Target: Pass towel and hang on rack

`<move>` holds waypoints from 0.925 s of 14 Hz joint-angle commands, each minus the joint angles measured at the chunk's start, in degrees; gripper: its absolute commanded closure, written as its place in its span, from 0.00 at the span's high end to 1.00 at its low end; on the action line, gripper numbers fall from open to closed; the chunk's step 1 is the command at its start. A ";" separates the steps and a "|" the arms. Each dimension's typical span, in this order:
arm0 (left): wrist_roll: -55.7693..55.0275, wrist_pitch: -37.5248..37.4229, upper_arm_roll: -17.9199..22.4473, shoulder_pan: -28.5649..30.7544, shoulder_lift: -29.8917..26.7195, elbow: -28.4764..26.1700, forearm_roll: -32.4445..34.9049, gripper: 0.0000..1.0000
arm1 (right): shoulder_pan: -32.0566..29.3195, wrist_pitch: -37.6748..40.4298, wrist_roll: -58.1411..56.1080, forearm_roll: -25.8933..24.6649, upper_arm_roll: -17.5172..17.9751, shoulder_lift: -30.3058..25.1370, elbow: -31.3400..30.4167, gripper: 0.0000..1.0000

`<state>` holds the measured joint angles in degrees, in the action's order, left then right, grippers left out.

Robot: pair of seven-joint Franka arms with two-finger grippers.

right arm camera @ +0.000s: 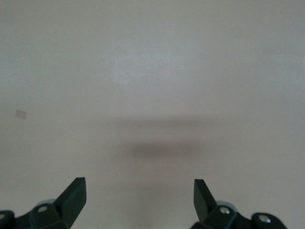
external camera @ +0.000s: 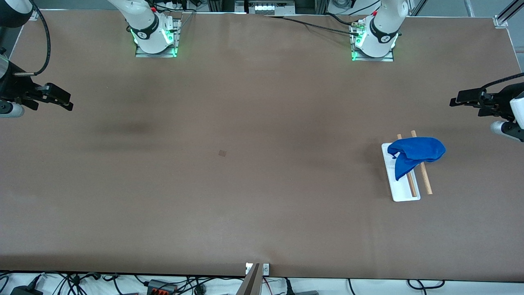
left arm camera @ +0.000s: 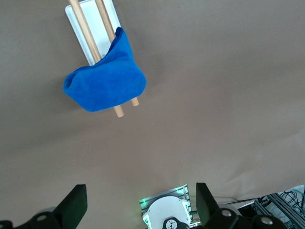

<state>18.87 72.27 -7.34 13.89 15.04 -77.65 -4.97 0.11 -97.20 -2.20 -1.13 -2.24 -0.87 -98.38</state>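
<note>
1. We see the small royal-blue microfibre towel (external camera: pixel 416 153) draped over the two parallel light-brown wooden rods of the rack (external camera: pixel 425 182), at the rods' end farther from the front camera. It lies crumpled, not spread flat, and one fold hangs down toward the base.
2. The rack's white rectangular tray base (external camera: pixel 403 194) sits on the brown table (external camera: pixel 245 184) toward the left arm's end. The rod ends nearer the front camera are bare.
3. In the left wrist view the towel (left arm camera: pixel 105 83) covers both rods (left arm camera: pixel 83 28), and nothing grips it.
4. The left gripper (external camera: pixel 460 99) hangs over the table's edge at its own end, clear of the rack. Its fingers (left arm camera: pixel 74 205) are spread wide and hold nothing.
5. The right gripper (external camera: pixel 61 99) waits over the other end of the table, well apart from the towel. Its fingers (right arm camera: pixel 74 195) are likewise spread and empty, with only bare table under them.
6. We judge the task essentially finished: the towel hangs on the rack and both arms stand away. At most a tidier spread remains.
</note>
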 commanded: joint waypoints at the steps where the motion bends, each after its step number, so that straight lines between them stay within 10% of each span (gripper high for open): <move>1: -0.68 -1.08 -0.31 0.26 -0.62 -0.31 2.59 1.00 | -0.90 0.87 0.53 -0.10 0.84 -1.42 -0.76 1.00; 8: -1.55 -1.17 -1.27 0.08 -2.29 -1.00 4.27 1.00 | -0.90 0.88 0.09 -0.10 0.84 -1.15 0.39 1.00; 13: -13.37 15.70 -1.27 0.08 -18.37 -21.74 4.18 1.00 | -0.90 0.88 0.09 0.08 0.84 -1.07 0.21 1.00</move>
<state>11.71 82.97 -8.41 13.87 5.44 -88.97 -2.18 0.09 -96.82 -2.20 -1.13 -2.24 -1.32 -98.08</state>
